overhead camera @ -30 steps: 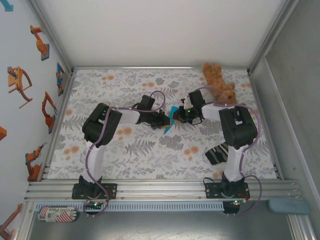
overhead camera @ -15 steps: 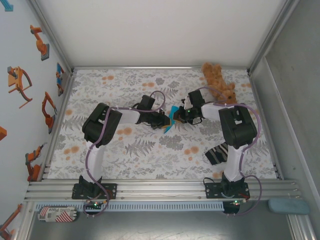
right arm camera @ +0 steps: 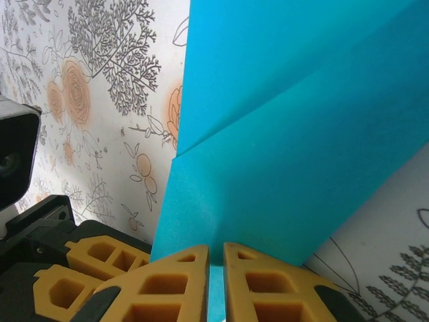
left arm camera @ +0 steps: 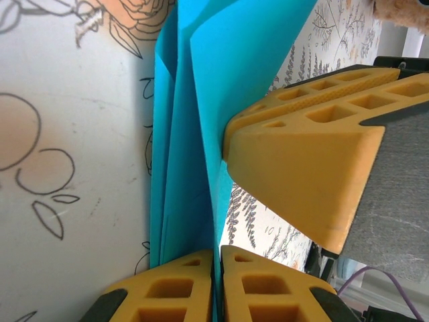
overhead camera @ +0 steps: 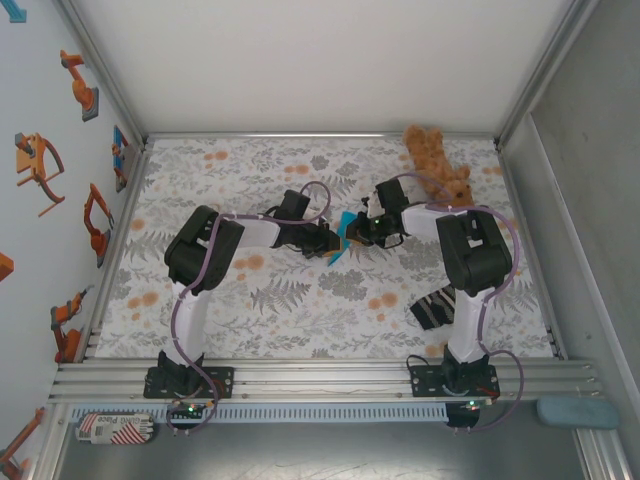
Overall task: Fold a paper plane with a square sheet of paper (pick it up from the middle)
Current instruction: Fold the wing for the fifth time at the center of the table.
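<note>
1. The blue paper [overhead camera: 343, 240] is in the middle of the table [overhead camera: 250, 180], between the two arms. It is folded into layers and stands on its edge. I cannot tell if its bottom edge touches the table.
2. The left gripper [left arm camera: 216, 258] is pinched tight on the paper's edge. Its two yellow fingers have just the thin paper between them.
3. The right gripper [right arm camera: 215, 251] is slightly open and opening at another part of the paper, close to a fold line.
4. The paper may rip. The left gripper holds it with the right one very near, so if the right one catches it and pulls away while the left holds on, the thin sheet could tear.
5. The paper may get crumpled. If the two grippers push toward each other, the layers could bend in the wrong place and leave a bad crease.
6. The layers may slide. In the left wrist view they fan apart a little, so a new fold could come out crooked.
7. The grippers may bump. Their fingers sit just beside each other, so a small wrong move could knock them together.
8. If the left gripper lets go too soon, the paper may flop down and open up.
</note>
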Available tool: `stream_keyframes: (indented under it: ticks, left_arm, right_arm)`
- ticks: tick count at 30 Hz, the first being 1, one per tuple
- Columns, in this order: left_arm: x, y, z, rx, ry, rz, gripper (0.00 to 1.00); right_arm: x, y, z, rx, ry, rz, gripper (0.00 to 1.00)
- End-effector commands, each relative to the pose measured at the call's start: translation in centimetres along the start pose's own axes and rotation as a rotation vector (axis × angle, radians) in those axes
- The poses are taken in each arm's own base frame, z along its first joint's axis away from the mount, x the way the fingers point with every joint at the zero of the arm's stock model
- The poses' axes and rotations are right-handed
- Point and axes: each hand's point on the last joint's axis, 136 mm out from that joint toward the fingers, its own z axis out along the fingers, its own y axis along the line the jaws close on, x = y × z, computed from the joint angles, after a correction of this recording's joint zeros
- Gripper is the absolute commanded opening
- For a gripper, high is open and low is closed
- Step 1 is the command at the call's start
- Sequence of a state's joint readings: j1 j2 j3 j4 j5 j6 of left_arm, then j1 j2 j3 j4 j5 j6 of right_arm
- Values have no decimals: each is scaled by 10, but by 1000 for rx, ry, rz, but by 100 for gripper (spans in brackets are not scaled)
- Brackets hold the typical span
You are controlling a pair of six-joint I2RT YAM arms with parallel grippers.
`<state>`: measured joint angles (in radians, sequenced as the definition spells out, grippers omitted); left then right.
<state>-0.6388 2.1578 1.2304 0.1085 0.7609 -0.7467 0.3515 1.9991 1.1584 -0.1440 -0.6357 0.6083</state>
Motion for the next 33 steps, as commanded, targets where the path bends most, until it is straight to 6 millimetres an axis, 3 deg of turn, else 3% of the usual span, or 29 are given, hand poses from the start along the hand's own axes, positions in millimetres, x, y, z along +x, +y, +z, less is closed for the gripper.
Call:
stream_keyframes:
  ticks: [1,5,11,16,22,28,33]
  left_arm:
    - [56,93,26,-249,123,-172,11]
    - [61,100,28,-263,134,-175,11]
    - [67,111,29,-300,145,-181,11]
    - [72,122,28,-333,129,-173,10]
    - [74,129,28,-354,108,-159,9]
    - [75,134,27,-375,103,-156,8]
    - [75,135,28,-378,101,-155,7]
  right_arm:
    - [0,8,1,-11,15,-29,14]
    - [-4,20,-4,-44,-1,-52,15]
    - [-1,21,0,-61,21,-49,16]
    - [-9,30,-20,-30,-56,-92,17]
    - [-9,10,-33,82,-141,-93,21]
    - [-4,-11,-32,199,-126,-91,33]
    - [-2,-22,-26,316,-77,-138,37]
